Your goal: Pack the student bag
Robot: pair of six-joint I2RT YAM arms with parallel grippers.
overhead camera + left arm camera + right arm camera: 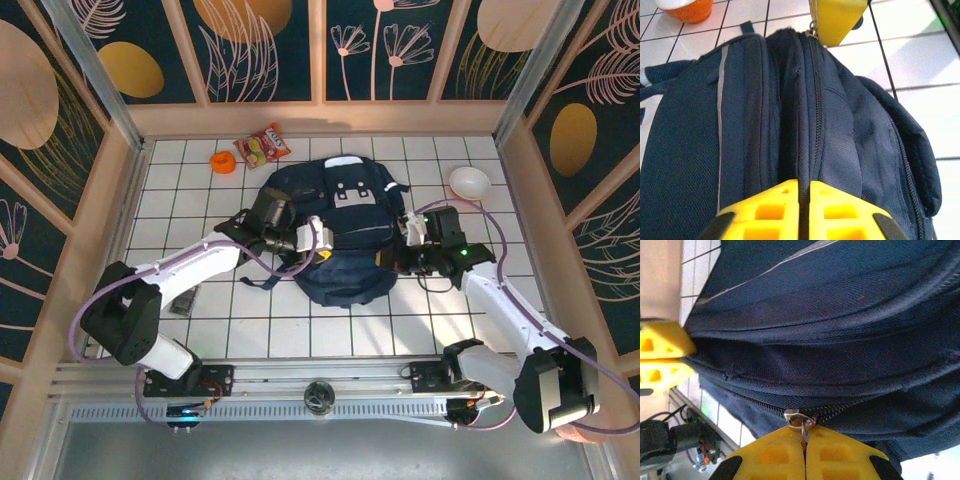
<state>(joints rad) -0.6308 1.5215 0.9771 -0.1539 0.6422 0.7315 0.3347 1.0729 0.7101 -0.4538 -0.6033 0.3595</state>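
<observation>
The left arm (190,262) and right arm (505,305) have white shells between black joint housings, and a lilac cable (73,335) loops along each. A small green light (463,252) glows on the right forearm. The left tool (804,184) and right tool (805,435) have bright yellow fingers moulded with square pockets and trimmed in black.

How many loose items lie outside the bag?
4: orange cup and snack packet beyond the student bag, white bowl to its right, small dark item by the left arm. Others may be hidden.
</observation>
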